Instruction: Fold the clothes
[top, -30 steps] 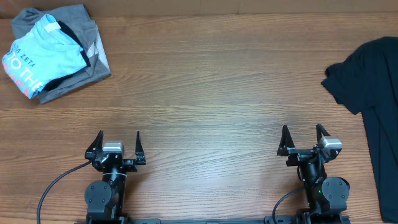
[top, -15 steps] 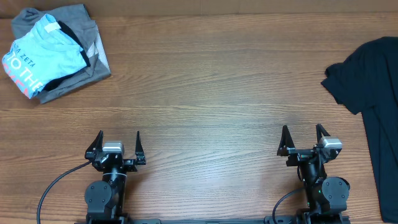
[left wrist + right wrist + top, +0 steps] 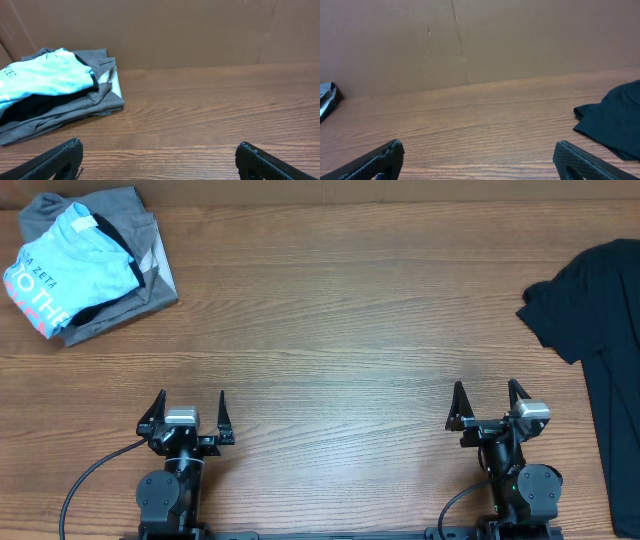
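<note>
The clothes, a plain black T-shirt (image 3: pixel 600 330), lie spread at the table's right edge, partly out of the overhead view; one sleeve (image 3: pixel 615 122) shows at the right of the right wrist view. My right gripper (image 3: pixel 484 404) stands open near the front edge, left of the shirt and apart from it, with nothing between its fingers. My left gripper (image 3: pixel 190 408) is open and empty at the front left, far from the shirt. Bare wood lies between both sets of fingertips in the wrist views.
At the back left corner lies a pile of folded garments: a light blue printed shirt (image 3: pixel 65 265) on a grey garment (image 3: pixel 135 290), also in the left wrist view (image 3: pixel 45 75). A brown cardboard wall (image 3: pixel 480 40) stands behind the table.
</note>
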Controlling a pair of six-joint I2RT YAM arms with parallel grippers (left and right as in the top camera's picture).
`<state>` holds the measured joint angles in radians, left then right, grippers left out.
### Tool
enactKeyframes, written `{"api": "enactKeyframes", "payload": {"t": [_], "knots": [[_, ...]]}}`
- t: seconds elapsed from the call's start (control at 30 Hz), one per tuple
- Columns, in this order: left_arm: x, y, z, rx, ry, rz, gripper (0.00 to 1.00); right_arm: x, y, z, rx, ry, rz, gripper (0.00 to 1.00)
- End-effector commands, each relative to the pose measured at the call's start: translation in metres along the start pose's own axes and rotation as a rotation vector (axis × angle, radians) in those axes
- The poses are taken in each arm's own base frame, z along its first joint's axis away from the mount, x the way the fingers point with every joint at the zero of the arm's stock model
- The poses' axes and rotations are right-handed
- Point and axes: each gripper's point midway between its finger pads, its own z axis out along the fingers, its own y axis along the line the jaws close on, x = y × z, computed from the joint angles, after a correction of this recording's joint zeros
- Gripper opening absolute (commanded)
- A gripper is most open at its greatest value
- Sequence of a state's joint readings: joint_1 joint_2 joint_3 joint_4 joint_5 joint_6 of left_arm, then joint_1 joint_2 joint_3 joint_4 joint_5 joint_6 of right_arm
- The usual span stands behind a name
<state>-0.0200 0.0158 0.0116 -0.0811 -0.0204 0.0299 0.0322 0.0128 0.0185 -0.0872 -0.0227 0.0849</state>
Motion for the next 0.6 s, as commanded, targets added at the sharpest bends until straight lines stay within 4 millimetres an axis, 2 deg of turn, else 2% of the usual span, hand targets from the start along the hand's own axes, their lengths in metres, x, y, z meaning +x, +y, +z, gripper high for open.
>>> {"api": "enactKeyframes", "payload": {"t": [0.0,0.07,0.13,0.23,0.27,0.33,0.57], "knots": [[0.001,0.001,0.000,-0.007,-0.003,0.019,1.00,-0.006,0.002,0.000,-0.016,-0.035,-0.004,1.00],[0.001,0.001,0.000,-0.007,-0.003,0.019,1.00,-0.012,0.018,-0.001,-0.104,-0.055,-0.009,1.00],[0.001,0.001,0.000,-0.007,-0.003,0.019,1.00,-0.011,0.047,-0.007,-0.275,-0.044,0.002,1.00],[0.001,0.001,0.000,-0.007,-0.003,0.019,1.00,0.001,0.100,-0.032,-0.619,0.066,0.127,1.00],[0.001,0.001,0.000,-0.007,-0.003,0.019,1.00,0.002,0.112,-0.042,-0.705,0.100,0.165,1.00],[0.001,0.001,0.000,-0.007,-0.003,0.019,1.00,-0.001,0.124,-0.053,-0.794,0.117,0.199,1.00],[0.001,0.001,0.000,-0.007,-0.003,0.019,1.00,-0.014,0.127,-0.056,-0.816,0.120,0.316,1.00]]}}
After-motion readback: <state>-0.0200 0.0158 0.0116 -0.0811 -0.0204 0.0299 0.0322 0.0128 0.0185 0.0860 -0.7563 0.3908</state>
